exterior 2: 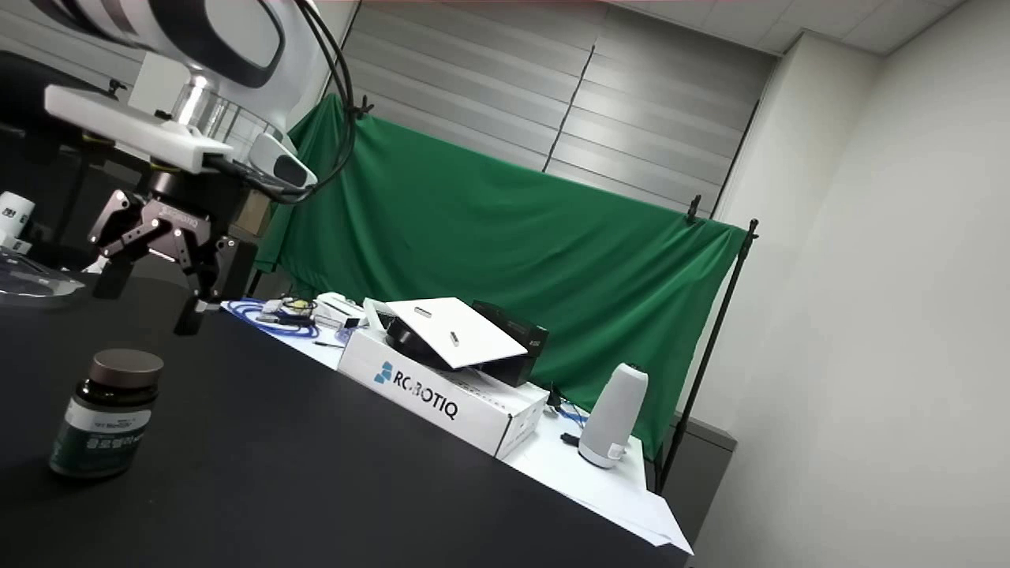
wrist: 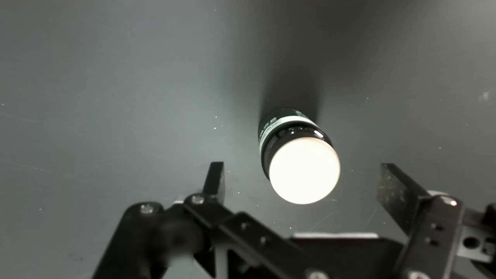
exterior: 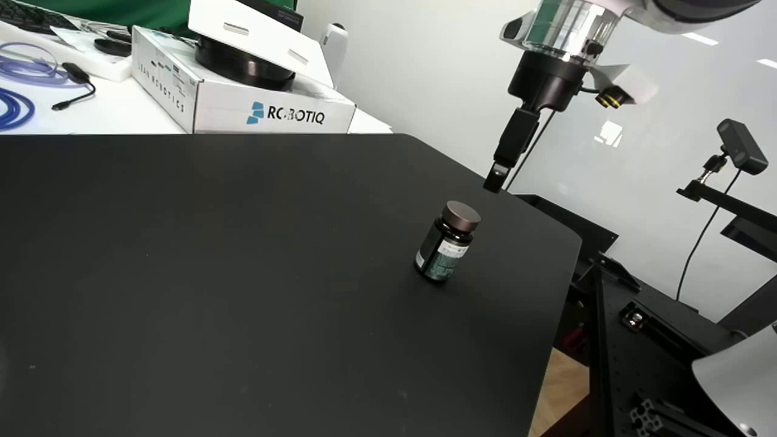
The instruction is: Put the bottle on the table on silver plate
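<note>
The dark bottle (exterior: pixel 446 246) with its brown-black cap and green-and-white label stands upright on the matte black table (exterior: pixel 212 291). It also stands at the lower left in an exterior view (exterior 2: pixel 106 418). My gripper (exterior 2: pixel 151 303) is open and empty, above the table and higher than the bottle. In the wrist view the bottle's cap (wrist: pixel 304 170), glaring white, lies between the two spread fingers (wrist: pixel 302 182), touching neither. A shiny silvery shallow dish, which looks like the silver plate (exterior 2: pixel 39 293), is cut off by the left edge of an exterior view.
A white printed cardboard box (exterior: pixel 273 115) with a tilted white panel (exterior: pixel 261 39) stands on the white desk (exterior: pixel 115 115) beyond the table's far edge. Blue cables (exterior: pixel 15 109) lie on that desk. A black frame with a camera (exterior: pixel 742 147) is beside the table.
</note>
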You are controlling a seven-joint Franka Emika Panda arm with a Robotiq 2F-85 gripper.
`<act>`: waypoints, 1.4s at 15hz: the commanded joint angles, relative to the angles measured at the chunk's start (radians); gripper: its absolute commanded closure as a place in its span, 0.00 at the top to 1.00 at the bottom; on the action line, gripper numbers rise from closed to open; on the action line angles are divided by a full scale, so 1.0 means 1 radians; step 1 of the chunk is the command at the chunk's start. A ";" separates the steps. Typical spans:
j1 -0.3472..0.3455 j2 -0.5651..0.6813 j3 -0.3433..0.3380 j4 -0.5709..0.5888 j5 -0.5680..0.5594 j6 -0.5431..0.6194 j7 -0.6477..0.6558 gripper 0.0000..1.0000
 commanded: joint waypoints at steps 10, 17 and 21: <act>0.013 0.159 0.008 -0.008 -0.021 0.190 0.026 0.74; 0.015 0.180 0.018 -0.018 0.002 0.273 0.010 0.36; 0.041 0.128 0.046 0.055 0.001 0.152 0.033 0.36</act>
